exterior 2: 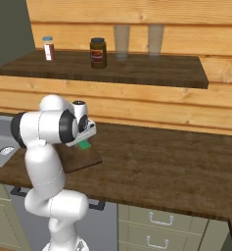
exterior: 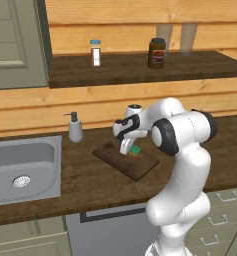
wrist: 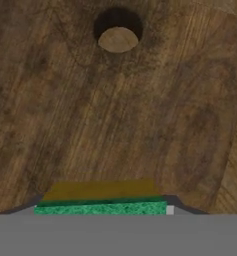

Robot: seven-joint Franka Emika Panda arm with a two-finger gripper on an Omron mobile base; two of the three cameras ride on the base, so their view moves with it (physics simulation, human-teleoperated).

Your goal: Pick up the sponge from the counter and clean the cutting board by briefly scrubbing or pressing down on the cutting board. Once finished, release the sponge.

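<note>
Sink [exterior: 20, 167] of steel sat at the left end of the counter [exterior: 90, 185], with a grey soap dispenser [exterior: 75, 128] standing just behind its right corner. Further right lay the cutting board [exterior: 115, 156], angled across the dark planks, and over it the white arm bent down with its gripper [exterior: 129, 149] at the board's far side. The sponge [exterior: 135, 150], green with a yellowish edge, was on the board directly at the gripper; in the hand view it [wrist: 101, 201] spanned the space between the two finger tips, which closed in on its sides, and the board's round hole [wrist: 118, 35] showed beyond it. On the higher shelf [exterior: 190, 67] behind stood a small white-labelled jar [exterior: 95, 53], a dark jar [exterior: 157, 53] and two clear glasses [exterior: 189, 37].
</note>
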